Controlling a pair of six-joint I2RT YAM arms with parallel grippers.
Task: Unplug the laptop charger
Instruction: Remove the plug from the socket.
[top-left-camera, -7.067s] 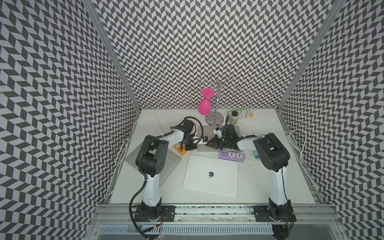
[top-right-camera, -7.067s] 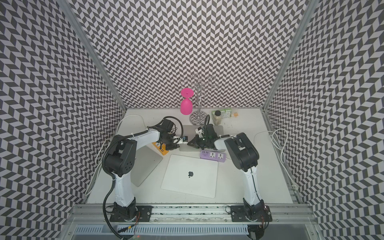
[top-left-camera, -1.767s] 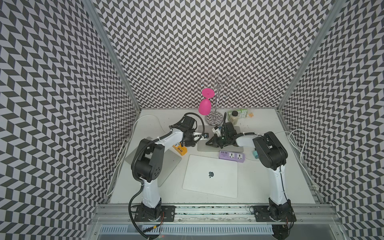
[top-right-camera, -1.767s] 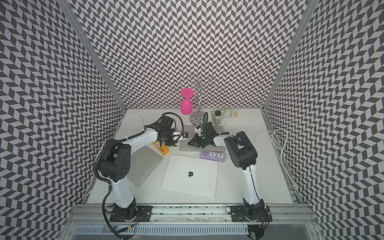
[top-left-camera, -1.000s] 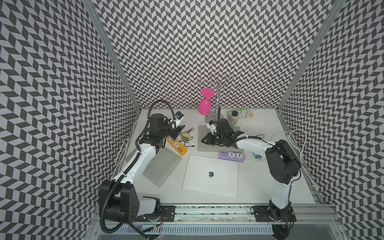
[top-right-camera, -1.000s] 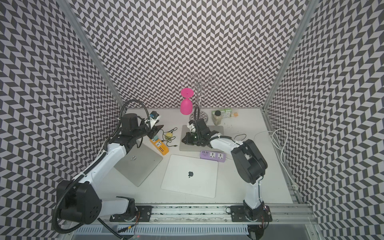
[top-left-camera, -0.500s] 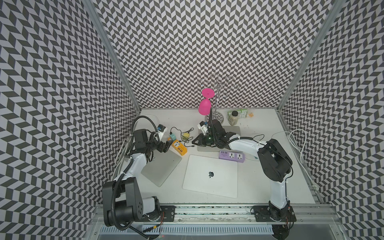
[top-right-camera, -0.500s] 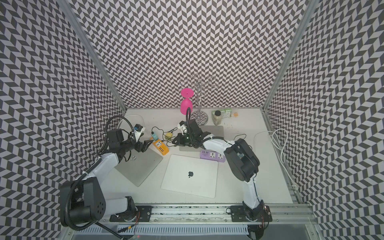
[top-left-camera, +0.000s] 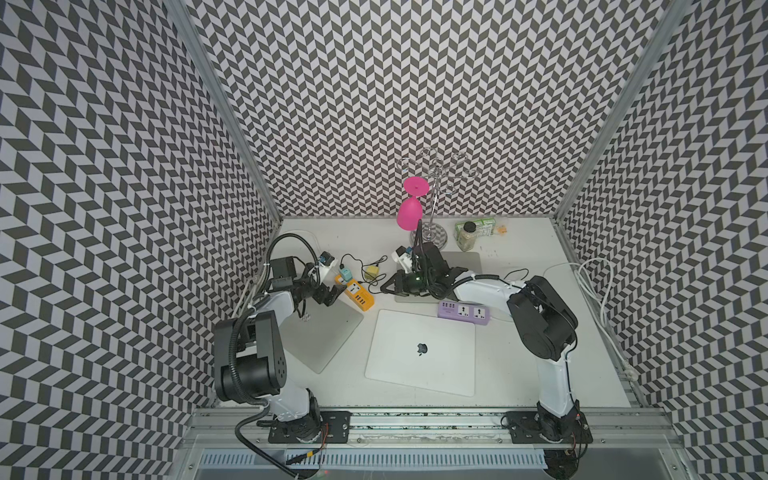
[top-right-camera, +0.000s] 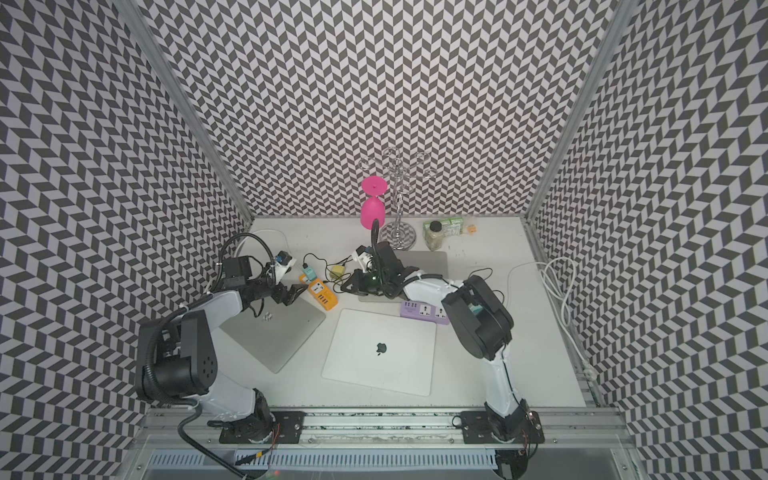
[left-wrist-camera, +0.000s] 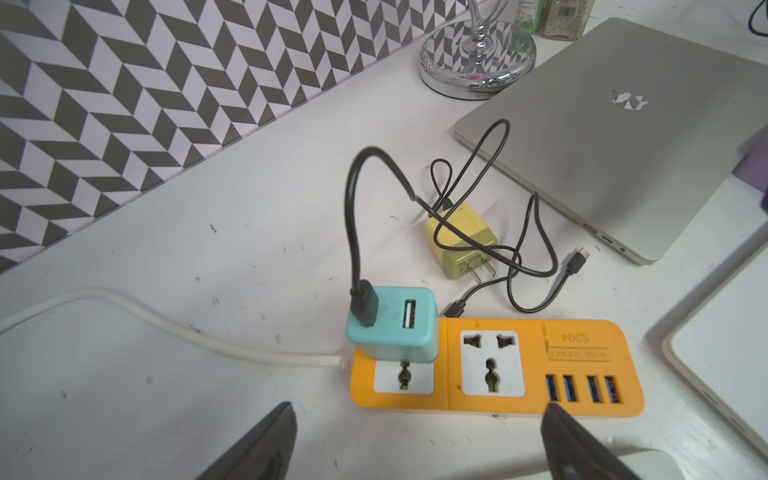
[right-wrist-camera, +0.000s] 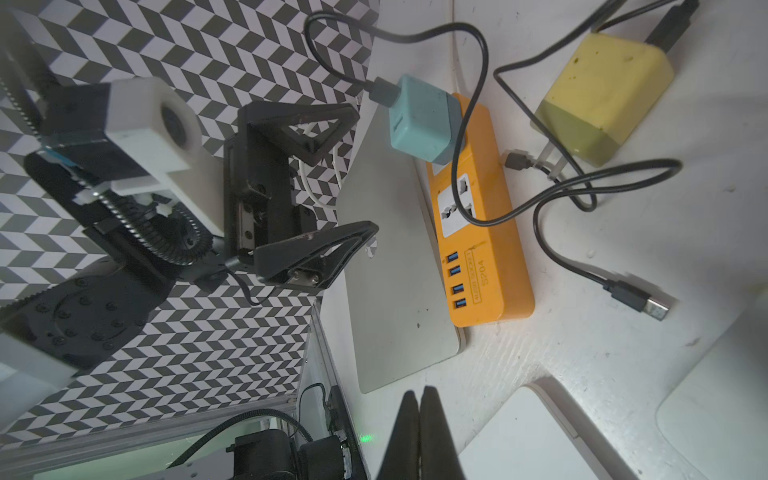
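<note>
The laptop charger (left-wrist-camera: 461, 239), a yellow cube, lies on its side on the table with its prongs bare, just off the orange power strip (left-wrist-camera: 582, 345); it also shows in both top views (top-left-camera: 372, 270) (top-right-camera: 337, 271). A teal charger (left-wrist-camera: 392, 322) stands plugged into the strip's end socket. My left gripper (left-wrist-camera: 415, 409) is open and empty, low beside the strip (top-left-camera: 358, 295), over a grey laptop. My right gripper (right-wrist-camera: 419, 392) is shut on nothing, right of the strip at the back laptop's left edge (top-left-camera: 388, 286).
Thin black cables (left-wrist-camera: 536, 249) tangle around the yellow charger. A grey laptop (top-left-camera: 328, 336) lies left, a white laptop (top-left-camera: 419, 353) in the middle, a third laptop (top-left-camera: 461, 262) behind. A purple strip (top-left-camera: 463, 311), pink glass (top-left-camera: 409, 214), chrome stand (top-left-camera: 434, 237) and jar (top-left-camera: 468, 235) are also there.
My left arm has come down and back from above the chargers to the strip's left side, and its jaws have opened wide. My right gripper has slid left toward the strip, still shut.
</note>
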